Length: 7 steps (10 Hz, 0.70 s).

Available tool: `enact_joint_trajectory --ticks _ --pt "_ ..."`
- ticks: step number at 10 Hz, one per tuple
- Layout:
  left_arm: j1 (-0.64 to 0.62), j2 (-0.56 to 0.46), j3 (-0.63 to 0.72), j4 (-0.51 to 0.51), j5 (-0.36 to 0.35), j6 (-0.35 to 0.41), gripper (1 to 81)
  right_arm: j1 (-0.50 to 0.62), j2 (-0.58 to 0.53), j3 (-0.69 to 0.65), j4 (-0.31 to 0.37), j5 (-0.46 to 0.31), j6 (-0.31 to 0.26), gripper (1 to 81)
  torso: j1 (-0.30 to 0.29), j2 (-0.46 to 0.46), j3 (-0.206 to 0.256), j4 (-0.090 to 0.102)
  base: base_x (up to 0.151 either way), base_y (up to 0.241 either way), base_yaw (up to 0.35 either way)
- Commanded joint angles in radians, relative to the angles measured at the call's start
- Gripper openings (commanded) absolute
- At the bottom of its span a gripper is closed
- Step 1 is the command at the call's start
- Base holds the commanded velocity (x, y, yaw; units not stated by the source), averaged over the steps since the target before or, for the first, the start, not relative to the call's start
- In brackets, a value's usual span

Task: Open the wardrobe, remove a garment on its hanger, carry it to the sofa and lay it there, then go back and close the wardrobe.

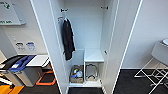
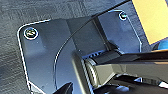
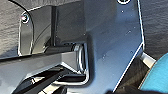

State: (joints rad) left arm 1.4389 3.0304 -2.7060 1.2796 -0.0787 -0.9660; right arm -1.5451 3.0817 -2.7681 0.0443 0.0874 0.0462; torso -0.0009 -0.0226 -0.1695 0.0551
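- The wardrobe [image 1: 86, 42] stands open straight ahead in the head view, both doors swung wide, the left door [image 1: 47, 42] and the right door [image 1: 122, 42] framing the inside.
- One long black garment [image 1: 67, 40] hangs on the left side of the wardrobe, up near a rail bracket [image 1: 64, 10]; a second bracket [image 1: 104, 7] sits on the right wall.
- A white T-shirt and its hanger cannot be made out inside the wardrobe.
- Low on the right inside is a white box shelf [image 1: 93, 55] with one wire basket [image 1: 91, 72] beneath it.
- Low on the left, below the black garment, sits one open box [image 1: 77, 73] holding small blue and pale items, too blurred to count.
- Left of the wardrobe stands one grey bin [image 1: 21, 70] with a blue lid, next to a white surface [image 1: 37, 60] and an orange frame [image 1: 46, 78] on the floor.
- Two small signs [image 1: 25, 46] are on the wall above the bin, and a white box hangs higher up.
- Right of the wardrobe is one white chair [image 1: 158, 62] with thin metal legs, well apart from the right door.
- The floor [image 1: 130, 82] is dark carpet.
- Both wrist views look down on the robot's dark plate over carpet; both end effectors hold nothing and the right one is open, but I cannot tell how far either is open.
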Motion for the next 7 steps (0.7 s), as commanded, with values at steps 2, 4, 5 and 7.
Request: enact_joint_trajectory --ticks 2,4,5,7 --pt "-0.035 0.001 0.003 -0.003 0.028 0.001 81.1 0.03 0.007 0.007 0.002 -0.058 -0.002 81.1 0.001 0.0 0.0 0.0 0.0 0.0 0.0" --pt "-0.035 0.001 0.003 -0.003 0.027 0.0 81.1 0.029 0.007 0.007 0.002 -0.058 -0.003 81.1 0.001 0.0 0.0 0.0 0.088 0.0 0.0" --pt "-0.035 0.001 0.003 -0.005 0.025 0.0 81.1 0.029 0.005 0.007 0.002 -0.058 -0.003 81.1 0.001 -0.001 0.0 0.0 0.151 0.0 0.0" --pt "-0.035 0.001 0.003 -0.005 0.025 0.0 81.1 0.029 0.005 0.006 0.002 -0.058 -0.003 81.1 0.001 -0.002 0.0 0.0 0.159 0.0 0.0"
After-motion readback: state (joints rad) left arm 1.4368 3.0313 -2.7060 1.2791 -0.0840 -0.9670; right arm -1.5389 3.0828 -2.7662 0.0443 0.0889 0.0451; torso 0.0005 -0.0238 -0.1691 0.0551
